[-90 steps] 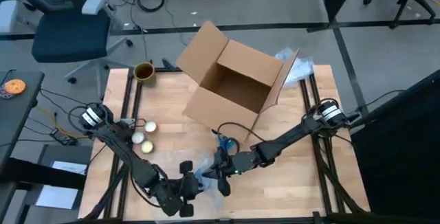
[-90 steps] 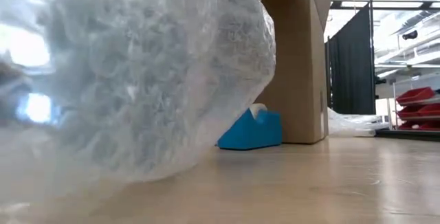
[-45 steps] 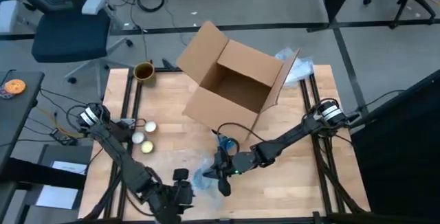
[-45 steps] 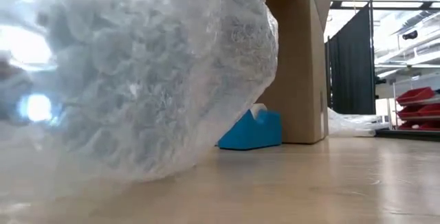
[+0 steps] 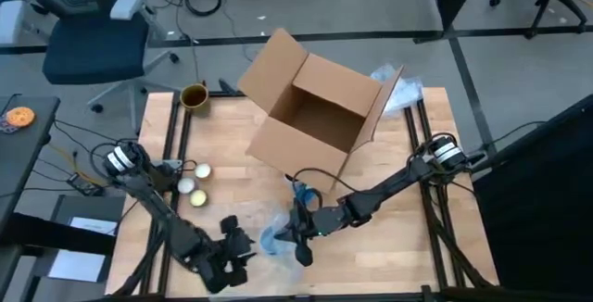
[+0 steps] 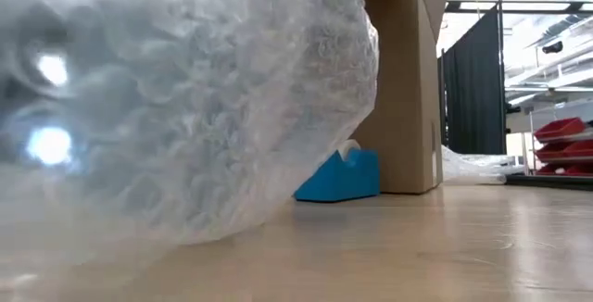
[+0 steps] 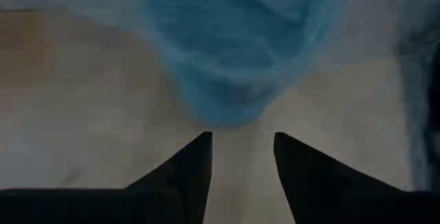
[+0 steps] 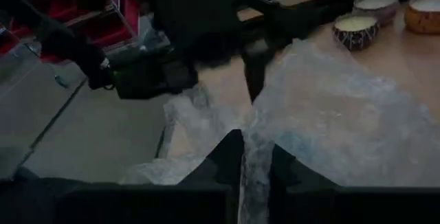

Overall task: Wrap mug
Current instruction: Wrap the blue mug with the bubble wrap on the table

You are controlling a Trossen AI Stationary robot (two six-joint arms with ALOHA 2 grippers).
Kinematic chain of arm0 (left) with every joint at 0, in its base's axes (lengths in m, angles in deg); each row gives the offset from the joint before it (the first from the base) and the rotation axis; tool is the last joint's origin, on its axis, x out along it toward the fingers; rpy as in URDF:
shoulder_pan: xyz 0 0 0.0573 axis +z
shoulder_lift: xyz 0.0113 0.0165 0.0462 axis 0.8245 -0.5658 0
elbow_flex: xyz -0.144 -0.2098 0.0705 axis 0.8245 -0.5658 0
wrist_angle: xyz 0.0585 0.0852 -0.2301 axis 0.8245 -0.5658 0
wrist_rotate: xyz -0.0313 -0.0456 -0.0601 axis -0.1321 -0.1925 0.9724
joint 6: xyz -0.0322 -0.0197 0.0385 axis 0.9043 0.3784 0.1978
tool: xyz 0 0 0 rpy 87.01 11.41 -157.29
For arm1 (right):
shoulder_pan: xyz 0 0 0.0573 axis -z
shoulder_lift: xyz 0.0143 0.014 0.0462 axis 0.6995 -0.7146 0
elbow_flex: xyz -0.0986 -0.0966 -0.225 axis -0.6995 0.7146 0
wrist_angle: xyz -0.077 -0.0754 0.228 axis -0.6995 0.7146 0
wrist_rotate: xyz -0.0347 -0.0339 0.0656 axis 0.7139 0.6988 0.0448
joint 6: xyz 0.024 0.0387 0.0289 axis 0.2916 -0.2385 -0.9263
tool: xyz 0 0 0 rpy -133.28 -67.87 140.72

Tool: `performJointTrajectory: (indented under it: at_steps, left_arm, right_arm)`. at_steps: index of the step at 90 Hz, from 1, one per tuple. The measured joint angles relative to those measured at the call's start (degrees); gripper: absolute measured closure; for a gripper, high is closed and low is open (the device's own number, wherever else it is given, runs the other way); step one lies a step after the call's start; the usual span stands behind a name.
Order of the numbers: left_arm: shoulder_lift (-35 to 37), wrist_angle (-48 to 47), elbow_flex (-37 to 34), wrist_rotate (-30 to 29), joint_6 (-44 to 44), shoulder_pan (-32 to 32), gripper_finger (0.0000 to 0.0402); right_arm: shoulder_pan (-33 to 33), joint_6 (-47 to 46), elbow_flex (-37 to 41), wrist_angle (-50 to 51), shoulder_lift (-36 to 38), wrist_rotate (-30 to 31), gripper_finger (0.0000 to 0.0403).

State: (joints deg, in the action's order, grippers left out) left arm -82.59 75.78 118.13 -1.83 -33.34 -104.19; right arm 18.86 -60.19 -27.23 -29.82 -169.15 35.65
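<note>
Near the table's [image 5: 389,246] front edge lies the mug [image 5: 275,240], blue inside its bubble wrap [image 6: 176,107]. The right gripper [image 5: 298,239] pinches a fold of the wrap between its fingers. The left gripper [image 5: 243,246] sits just beside the bundle, fingers spread and empty. A box [image 5: 320,112] stands at the back edge.

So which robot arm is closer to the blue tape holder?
The right. Its tool sits just in front of the blue tape holder, pinching the bubble wrap. The left tool is farther off, beyond the wrap's other side.
</note>
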Motion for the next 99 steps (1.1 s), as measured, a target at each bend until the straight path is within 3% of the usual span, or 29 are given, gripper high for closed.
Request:
performJointTrajectory:
  at_steps: [23,37,48,78,99]
  left_arm:
    - [-2.3,7.6,-0.6,1.7,-8.0,5.2,0.0259]
    - [-3.6,15.6,-0.6,1.5,-14.5,7.5,0.0259]
    - [-5.1,20.0,-0.6,1.7,-17.8,8.9,0.0259]
    - [-6.1,20.7,-0.6,1.1,-18.0,9.8,0.0259]
    - [-6.1,29.8,-0.6,0.8,-25.0,11.0,0.0259]
  right_arm:
    - [-0.8,3.2,-10.6,23.9,0.0,1.0,0.0403]
    - [-1.0,3.2,-13.5,32.0,0.1,0.9,0.0403]
    - [-1.0,1.5,-13.8,35.2,0.1,-0.3,0.0403]
    - [-1.9,-5.6,-13.8,42.8,0.1,-6.0,0.0403]
    - [-1.5,-6.3,-13.8,44.5,0.1,-8.0,0.0403]
